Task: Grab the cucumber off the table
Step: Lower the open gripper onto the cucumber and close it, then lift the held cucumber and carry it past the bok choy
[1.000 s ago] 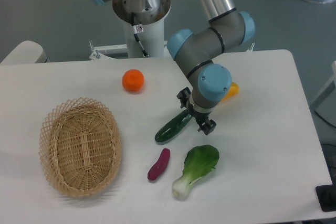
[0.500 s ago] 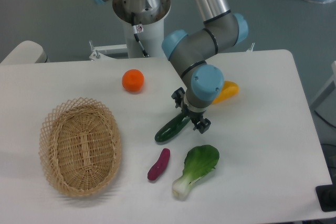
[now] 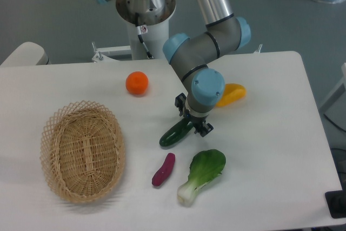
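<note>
A: Where is the cucumber (image 3: 174, 133)?

B: Near the middle of the white table (image 3: 270, 150), lying slantwise, lower end toward the left front, upper end under the gripper (image 3: 191, 121).

A: And the fingers?

B: Black, pointing down, set apart on either side of the cucumber's upper end. Cannot tell whether touching it.

A: What lies close by?

B: Just in front, a purple sweet potato (image 3: 163, 169) and a bok choy (image 3: 202, 175), both apart from the cucumber. Behind the arm on the right, a yellow vegetable (image 3: 231, 93), partly hidden. Farther back on the left, an orange (image 3: 137, 83).

A: Open room?

B: Bare tabletop to the right, out to the right edge. On the left, bare surface between the cucumber and a wicker basket (image 3: 82, 152), which sits well apart near the left front. Bok choy base close to the front edge.
</note>
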Robot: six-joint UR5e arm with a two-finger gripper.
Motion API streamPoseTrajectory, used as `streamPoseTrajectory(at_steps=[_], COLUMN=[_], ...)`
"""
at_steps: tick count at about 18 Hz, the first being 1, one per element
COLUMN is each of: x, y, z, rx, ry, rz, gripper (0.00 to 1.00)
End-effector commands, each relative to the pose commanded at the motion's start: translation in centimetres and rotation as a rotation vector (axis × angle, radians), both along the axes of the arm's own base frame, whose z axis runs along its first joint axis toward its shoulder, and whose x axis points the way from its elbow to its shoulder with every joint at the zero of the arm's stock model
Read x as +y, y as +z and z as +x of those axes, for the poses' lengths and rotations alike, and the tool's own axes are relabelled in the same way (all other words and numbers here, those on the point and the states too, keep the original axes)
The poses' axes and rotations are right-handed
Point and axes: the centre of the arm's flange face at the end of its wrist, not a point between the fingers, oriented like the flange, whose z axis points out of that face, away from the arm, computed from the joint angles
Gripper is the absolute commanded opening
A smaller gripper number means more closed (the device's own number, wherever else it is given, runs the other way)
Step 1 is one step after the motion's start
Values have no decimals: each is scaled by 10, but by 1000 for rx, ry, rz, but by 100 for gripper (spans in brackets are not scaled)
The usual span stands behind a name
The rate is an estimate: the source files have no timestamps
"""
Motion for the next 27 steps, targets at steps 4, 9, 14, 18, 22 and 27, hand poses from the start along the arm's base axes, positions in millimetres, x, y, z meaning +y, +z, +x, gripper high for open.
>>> streamPoseTrajectory(at_steps=[4,9,14,18,22,27], x=[3,5,7,19,30,51], y=[5,13,37,60,83,105], z=[-4,-11,-36,-58,-79,-112], rx=[12,27,69,112,136,116], ry=[11,4,17,18,-11,-13], rz=[7,17,45,76,95,90], gripper=[36,28,28,28,28,26])
